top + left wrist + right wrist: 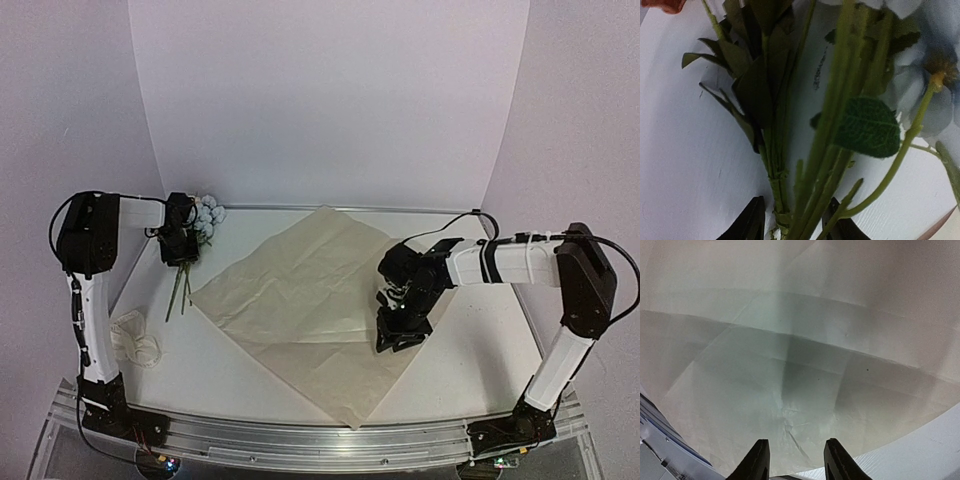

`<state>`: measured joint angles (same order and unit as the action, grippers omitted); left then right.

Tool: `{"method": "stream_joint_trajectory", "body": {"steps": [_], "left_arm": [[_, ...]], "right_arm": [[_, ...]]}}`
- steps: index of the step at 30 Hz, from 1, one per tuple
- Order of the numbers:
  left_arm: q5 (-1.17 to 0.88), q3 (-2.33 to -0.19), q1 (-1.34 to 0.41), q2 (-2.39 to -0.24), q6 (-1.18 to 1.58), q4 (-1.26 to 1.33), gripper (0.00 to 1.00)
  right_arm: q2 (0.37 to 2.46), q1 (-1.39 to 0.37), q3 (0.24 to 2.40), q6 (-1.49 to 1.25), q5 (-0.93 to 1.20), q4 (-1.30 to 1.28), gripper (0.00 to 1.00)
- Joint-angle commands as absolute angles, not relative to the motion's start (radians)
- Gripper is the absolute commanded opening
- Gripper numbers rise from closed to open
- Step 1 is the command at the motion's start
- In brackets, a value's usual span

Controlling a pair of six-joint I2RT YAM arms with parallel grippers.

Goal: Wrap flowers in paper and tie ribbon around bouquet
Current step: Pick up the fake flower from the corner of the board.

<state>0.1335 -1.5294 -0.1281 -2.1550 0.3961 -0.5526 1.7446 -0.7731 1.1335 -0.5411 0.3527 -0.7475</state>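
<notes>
Tan kraft paper [300, 290] lies flat as a diamond in the middle of the table [480, 360], creased but unfolded. The flowers [825, 130] are off it at the far left, with the pale blue blooms toward the back wall and the stems pointing to the near side. The left gripper [795, 227] has a jaw on each side of the bundled stems, close against them; whether it truly pinches them I cannot tell. The right gripper [794, 460] hovers half open over the paper's right corner, holding nothing. The cream ribbon [135, 340] lies crumpled near the left arm's base. The step looks like fetching the flowers. Take the stems together where they are bound, lift them clear, and lay them along the diagonal with the blooms past a corner, while the right gripper pins the sheet.
</notes>
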Motion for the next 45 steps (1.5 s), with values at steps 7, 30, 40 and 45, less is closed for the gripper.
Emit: {"method": "stream_joint_trajectory", "body": {"steps": [7, 30, 40, 45], "left_arm": [[0.227, -1.583, -0.154, -2.230, 0.371, -0.576, 0.03], [0.243, -1.731, -0.194, -2.004, 0.261, -0.752, 0.00], [0.190, -1.815, -0.374, -1.957, 0.395, -0.807, 0.00], [0.178, -1.880, -0.511, -2.004, 0.517, -0.793, 0.00]], "right_arm": [[1.775, -0.828, 1.089, -0.581, 0.330, -0.710, 0.33], [1.871, -0.965, 1.101, -0.739, 0.306, -0.670, 0.23], [1.840, -1.029, 1.068, -0.803, 0.288, -0.620, 0.23], [1.716, -1.022, 1.052, -0.796, 0.287, -0.642, 0.32]]}}
